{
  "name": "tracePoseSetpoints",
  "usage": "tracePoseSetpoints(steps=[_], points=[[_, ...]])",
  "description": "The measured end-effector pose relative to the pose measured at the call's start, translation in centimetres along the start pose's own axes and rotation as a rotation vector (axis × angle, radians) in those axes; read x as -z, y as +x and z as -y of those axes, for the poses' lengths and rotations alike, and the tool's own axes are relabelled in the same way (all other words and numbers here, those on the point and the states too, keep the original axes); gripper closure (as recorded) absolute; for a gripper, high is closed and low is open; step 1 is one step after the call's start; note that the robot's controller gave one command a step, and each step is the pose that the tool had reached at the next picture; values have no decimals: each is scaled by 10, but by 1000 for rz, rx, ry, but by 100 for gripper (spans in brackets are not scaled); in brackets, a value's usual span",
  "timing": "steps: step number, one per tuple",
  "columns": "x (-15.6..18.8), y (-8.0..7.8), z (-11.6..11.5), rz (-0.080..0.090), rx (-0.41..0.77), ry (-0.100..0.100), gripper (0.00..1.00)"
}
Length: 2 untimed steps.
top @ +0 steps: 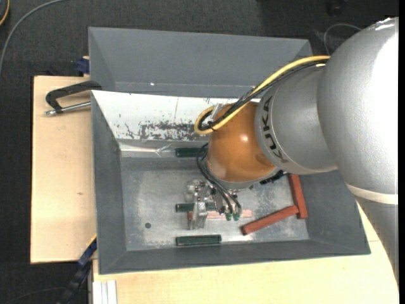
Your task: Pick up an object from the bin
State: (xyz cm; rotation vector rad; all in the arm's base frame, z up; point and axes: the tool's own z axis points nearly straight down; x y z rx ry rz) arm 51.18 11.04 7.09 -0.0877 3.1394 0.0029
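My gripper (205,202) hangs low over the middle of the bin floor, under the orange cover. A thin pale pink flat piece (243,213) lies on the floor just right of it, partly hidden by the gripper. A dark green bar (198,239) lies flat just in front of the gripper, near the front wall. To the right, a red angled strip (271,220) lies on the floor, with one leg (297,195) running up along the right side. Whether anything is held is hidden.
Another dark bar (190,151) lies at the foot of the back wall, left of the orange cover. A small dark dot (147,226) sits on the left floor. The arm covers the right rear of the bin.
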Motion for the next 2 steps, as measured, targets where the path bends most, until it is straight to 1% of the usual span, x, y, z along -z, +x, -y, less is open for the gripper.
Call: tracePoseSetpoints(steps=[1,2], points=[[129,14,21,3,67,1,100],[165,-6,18,5,501,1,100]])
